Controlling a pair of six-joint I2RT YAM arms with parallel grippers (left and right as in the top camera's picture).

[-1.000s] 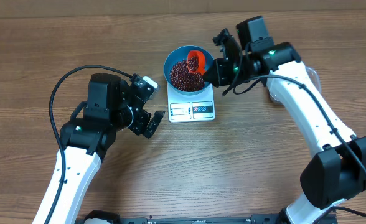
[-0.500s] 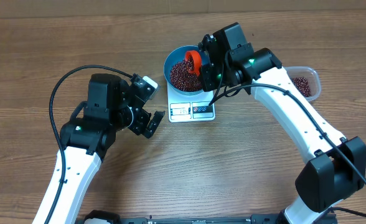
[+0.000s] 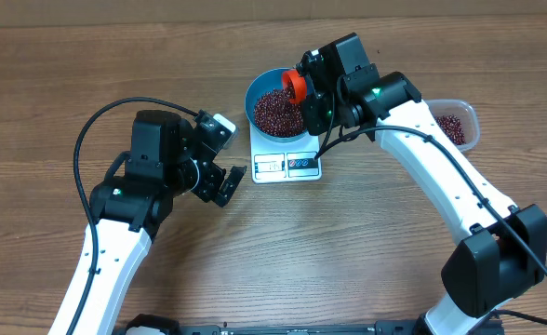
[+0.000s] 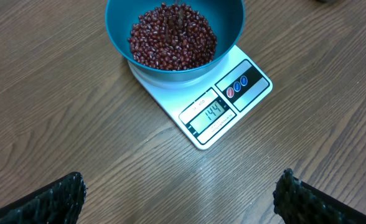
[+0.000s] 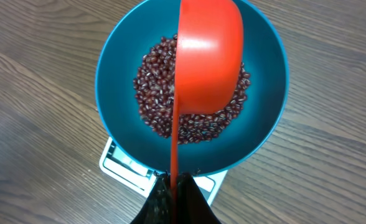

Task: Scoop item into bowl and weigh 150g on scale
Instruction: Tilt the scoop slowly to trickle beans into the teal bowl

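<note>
Left gripper (image 3: pixel 227 151) wide and idle, lower left. At centre, reading just under target on the scale (image 4: pixel 233 99), with beans (image 4: pixel 170 37) heaped in the bowl (image 5: pixel 108 81) atop it. Beyond, pinching the tipped scoop (image 5: pixel 208 62) in right gripper (image 5: pixel 173 186): could overshoot by dumping too much.

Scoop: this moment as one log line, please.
right hand: shut on scoop over bowl | beans in bowl, on scale | left hand: open
</note>
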